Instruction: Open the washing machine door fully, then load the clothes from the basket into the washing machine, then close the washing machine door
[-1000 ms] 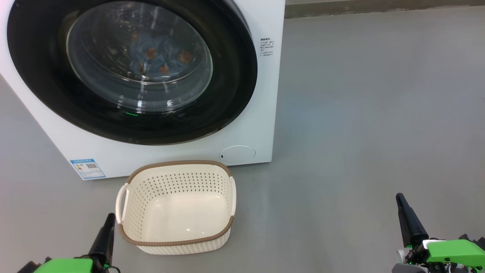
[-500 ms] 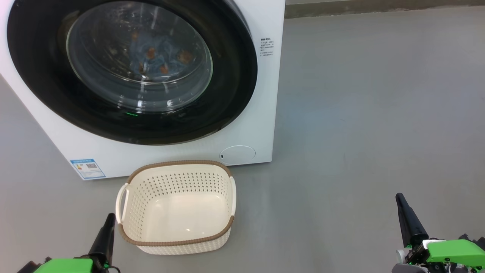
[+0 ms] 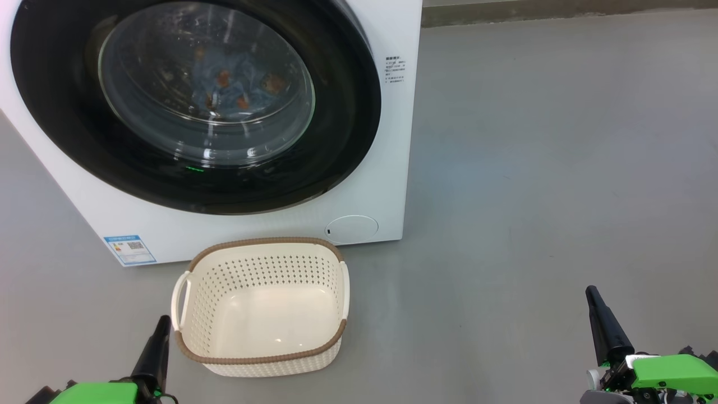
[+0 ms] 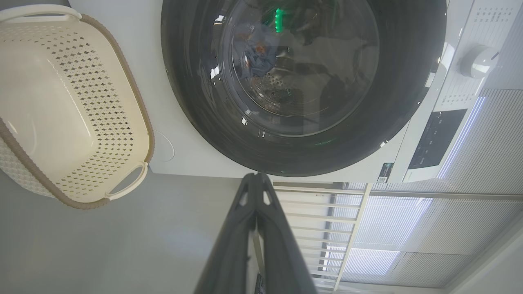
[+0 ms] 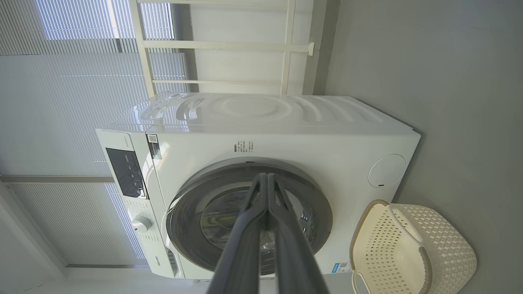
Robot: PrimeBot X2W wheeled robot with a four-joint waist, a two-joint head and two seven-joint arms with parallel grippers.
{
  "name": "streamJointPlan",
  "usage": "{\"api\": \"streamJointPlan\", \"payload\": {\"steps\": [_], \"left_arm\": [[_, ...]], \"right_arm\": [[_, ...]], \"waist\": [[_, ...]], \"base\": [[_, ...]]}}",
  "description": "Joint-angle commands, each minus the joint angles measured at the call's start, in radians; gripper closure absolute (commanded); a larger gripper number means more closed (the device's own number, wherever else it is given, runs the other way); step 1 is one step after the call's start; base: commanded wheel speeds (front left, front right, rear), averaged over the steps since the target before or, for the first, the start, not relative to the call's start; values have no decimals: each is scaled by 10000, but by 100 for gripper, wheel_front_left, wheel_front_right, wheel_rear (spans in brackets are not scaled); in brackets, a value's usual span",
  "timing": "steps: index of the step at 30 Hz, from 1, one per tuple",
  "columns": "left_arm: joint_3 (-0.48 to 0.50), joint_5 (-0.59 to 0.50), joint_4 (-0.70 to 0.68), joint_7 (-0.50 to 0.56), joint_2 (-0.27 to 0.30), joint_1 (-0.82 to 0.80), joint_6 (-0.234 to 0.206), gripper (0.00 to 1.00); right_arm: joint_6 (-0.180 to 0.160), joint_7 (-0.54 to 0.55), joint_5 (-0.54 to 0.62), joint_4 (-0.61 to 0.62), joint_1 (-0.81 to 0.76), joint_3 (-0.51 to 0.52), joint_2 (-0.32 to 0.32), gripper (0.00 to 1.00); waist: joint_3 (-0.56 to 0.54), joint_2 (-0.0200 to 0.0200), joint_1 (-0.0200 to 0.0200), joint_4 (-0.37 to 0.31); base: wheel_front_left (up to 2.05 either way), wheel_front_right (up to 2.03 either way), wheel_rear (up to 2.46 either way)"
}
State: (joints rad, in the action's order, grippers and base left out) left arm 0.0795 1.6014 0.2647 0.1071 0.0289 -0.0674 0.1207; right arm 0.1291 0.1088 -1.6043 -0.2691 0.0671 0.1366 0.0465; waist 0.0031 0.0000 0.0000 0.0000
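The washing machine door (image 3: 193,112), a large round panel with a wide glossy black rim and a bulging clear glass bowl, lies flat against the front of the big white front-loading washing machine (image 3: 392,168). The light-blue clothes printed with orange-brown figures (image 3: 233,84) sit inside the drum, behind the glass. The small cream perforated plastic basket with a brown woven-look rim (image 3: 261,242) stands empty on the grey floor (image 3: 533,168), just in front of the machine. The left gripper (image 3: 164,324) and the right gripper (image 3: 593,296) hang low, well apart from the door, each with its two dark fingers pressed together on nothing. Risk: the views cannot confirm the latch. A door pushed too lightly may rest closed without catching, then swing open. Fabric trapped at the seal would cause the same fault, though none is visible. A forward movement of the left gripper may strike the basket, whose corner is near it.
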Motion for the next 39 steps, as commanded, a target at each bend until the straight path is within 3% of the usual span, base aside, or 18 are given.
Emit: {"api": "streamJointPlan", "payload": {"steps": [1, 39], "left_arm": [[339, 76, -197, 58, 213, -405, 100, 100], [339, 76, -197, 58, 213, -405, 100, 100]], "right_arm": [[16, 53, -34, 243, 410, -217, 38, 100], [16, 49, -38, 243, 409, -222, 37, 100]], "waist": [[0, 0, 0, 0], [0, 0, 0, 0]], "base": [[0, 0, 0], [0, 0, 0]]}}
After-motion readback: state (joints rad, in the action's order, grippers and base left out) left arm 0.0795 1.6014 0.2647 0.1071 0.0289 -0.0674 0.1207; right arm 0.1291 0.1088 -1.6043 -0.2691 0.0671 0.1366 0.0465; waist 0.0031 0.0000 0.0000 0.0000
